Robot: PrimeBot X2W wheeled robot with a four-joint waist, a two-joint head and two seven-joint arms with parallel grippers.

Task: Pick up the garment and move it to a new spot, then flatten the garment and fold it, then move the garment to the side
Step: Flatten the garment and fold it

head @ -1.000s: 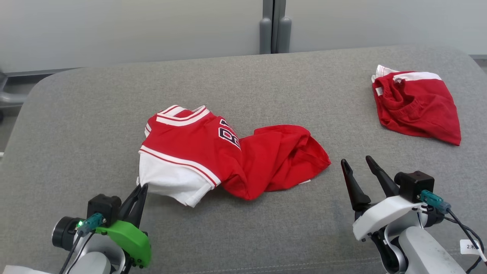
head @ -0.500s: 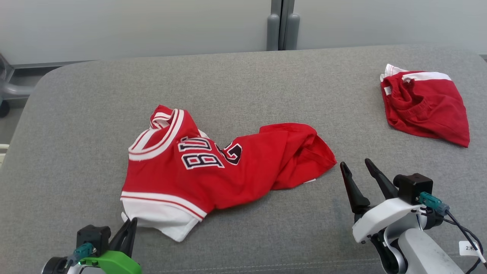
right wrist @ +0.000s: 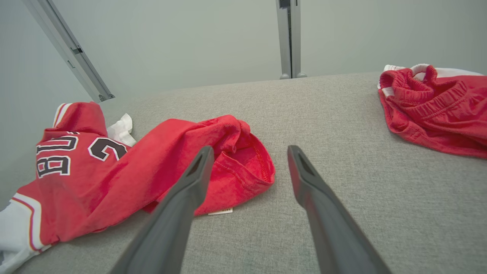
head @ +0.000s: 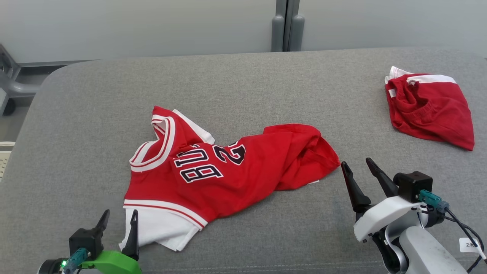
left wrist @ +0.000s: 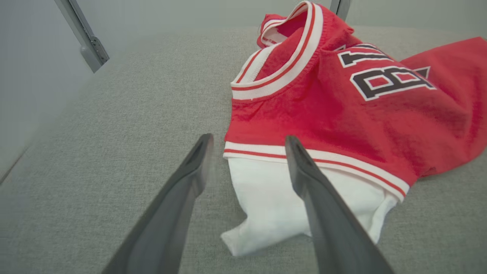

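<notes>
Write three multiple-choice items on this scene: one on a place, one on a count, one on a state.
1. Where does the numbered red jersey lie on the grey cushion? A. near its middle B. at its far right edge C. hanging off its back edge
2. How many garments lie on it? A. one B. two C. three
3. How do the left gripper's jaws stand? A. shut on the collar B. shut on the hem C. open
1 A: it sprawls mid-cushion. 2 B: the jersey plus a smaller red garment at the right. 3 C: the left wrist view shows a gap between them.
</notes>
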